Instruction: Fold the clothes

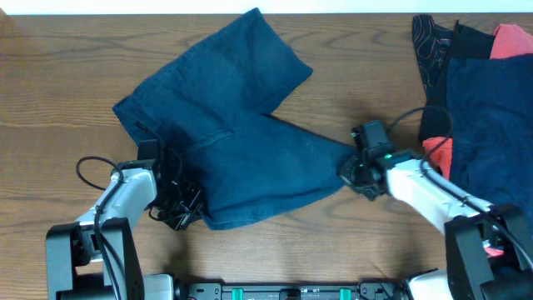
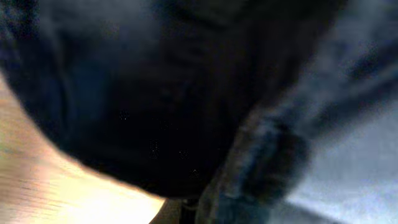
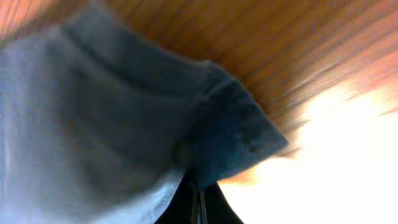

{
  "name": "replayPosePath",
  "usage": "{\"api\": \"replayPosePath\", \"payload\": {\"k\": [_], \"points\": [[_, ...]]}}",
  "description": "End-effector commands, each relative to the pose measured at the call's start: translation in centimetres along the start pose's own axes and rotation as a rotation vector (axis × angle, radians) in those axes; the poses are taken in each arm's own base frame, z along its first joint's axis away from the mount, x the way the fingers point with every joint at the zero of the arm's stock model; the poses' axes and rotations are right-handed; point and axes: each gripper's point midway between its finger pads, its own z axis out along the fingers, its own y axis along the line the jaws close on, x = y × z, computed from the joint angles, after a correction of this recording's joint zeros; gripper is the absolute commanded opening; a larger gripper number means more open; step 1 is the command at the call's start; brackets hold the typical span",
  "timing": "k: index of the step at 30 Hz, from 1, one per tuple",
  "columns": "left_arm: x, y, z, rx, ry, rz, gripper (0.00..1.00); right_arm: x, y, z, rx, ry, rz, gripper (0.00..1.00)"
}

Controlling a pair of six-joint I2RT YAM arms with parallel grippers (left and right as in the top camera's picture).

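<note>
Dark navy denim-like shorts [image 1: 237,137] lie spread on the wooden table, one leg toward the back and one toward the right. My left gripper [image 1: 185,204] is at the shorts' near left corner, shut on the cloth; the left wrist view is filled with dark blurred fabric [image 2: 186,93]. My right gripper [image 1: 356,171] is shut on the right leg's hem corner [image 3: 233,134], with its fingers [image 3: 198,205] pressed together on the cloth.
A pile of other garments sits at the right edge: navy cloth [image 1: 491,117], coral-red pieces [image 1: 510,40], and black cloth with thin pale lines [image 1: 433,46]. Bare wood table [image 1: 50,92] lies left of the shorts and in front of them.
</note>
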Motion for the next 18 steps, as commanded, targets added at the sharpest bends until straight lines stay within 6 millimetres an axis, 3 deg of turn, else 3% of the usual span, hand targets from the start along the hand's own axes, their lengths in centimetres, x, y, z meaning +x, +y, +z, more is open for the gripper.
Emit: {"api": "replayPosePath", "payload": {"k": [1, 7, 11, 15, 18], "points": [[1.5, -1.6, -0.6, 0.053, 0.004, 0.172, 0.06, -4.0, -0.9, -2.8, -0.014, -0.109, -0.022, 0.01], [5.7, -3.5, -1.0, 0.061, -0.011, 0.401, 0.06, -7.5, -3.2, -8.6, -0.065, -0.243, 0.005, 0.01], [9.4, -2.9, -1.1, 0.03, 0.021, 0.538, 0.06, -8.1, -5.5, -12.6, -0.053, -0.35, 0.01, 0.01], [12.5, -1.8, -2.0, 0.009, 0.018, 0.668, 0.06, -8.3, -4.6, -16.4, -0.128, -0.46, -0.115, 0.01], [11.9, -1.2, -4.0, -0.017, -0.133, 0.692, 0.06, -8.3, -2.7, -19.4, -0.19, -0.531, -0.253, 0.01]]}}
